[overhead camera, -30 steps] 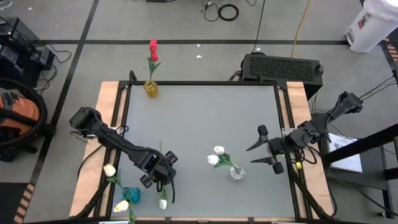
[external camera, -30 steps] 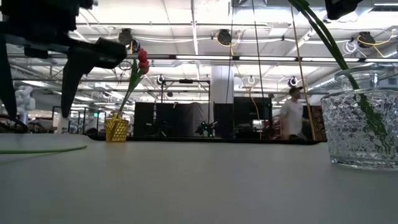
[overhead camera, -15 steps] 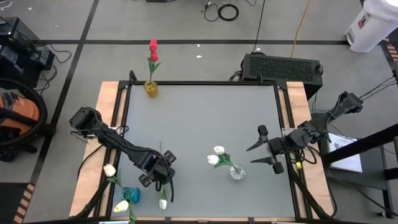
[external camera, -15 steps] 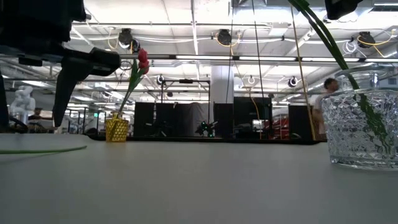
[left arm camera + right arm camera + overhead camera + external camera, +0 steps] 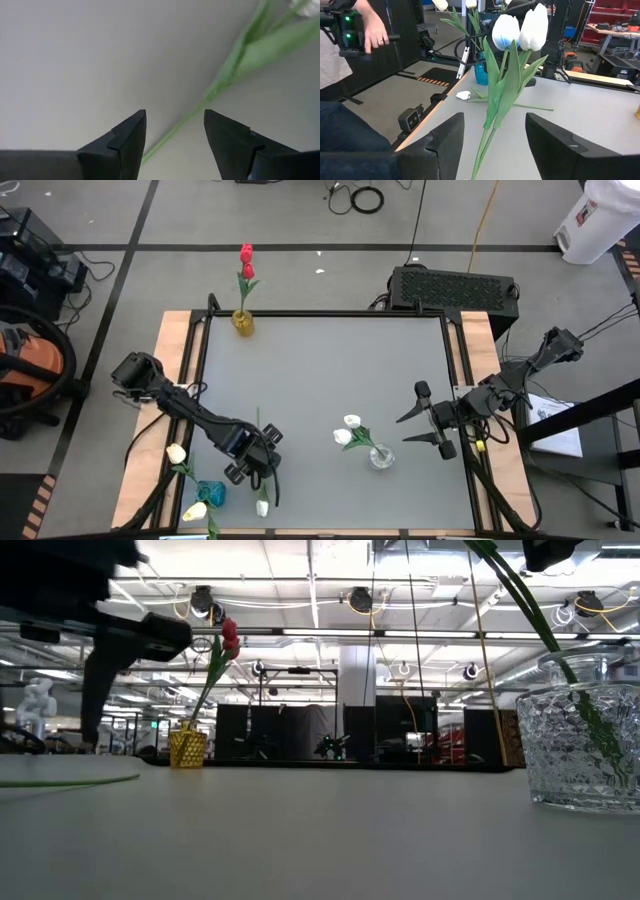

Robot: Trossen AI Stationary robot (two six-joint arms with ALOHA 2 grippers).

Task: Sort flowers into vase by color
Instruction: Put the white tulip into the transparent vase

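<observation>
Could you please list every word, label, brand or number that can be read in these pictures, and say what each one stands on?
No text can be read in any view.
The papers beside the table's right edge carry print too small to read.
The signs in the room behind the table are too blurred to read.
The vases, flowers and both arms show no lettering.

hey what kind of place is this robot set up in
Probably a large industrial lab or workshop hall: the low view shows a high ceiling with strip lights and equipment racks behind the table, and cables lie on the concrete floor.
</observation>
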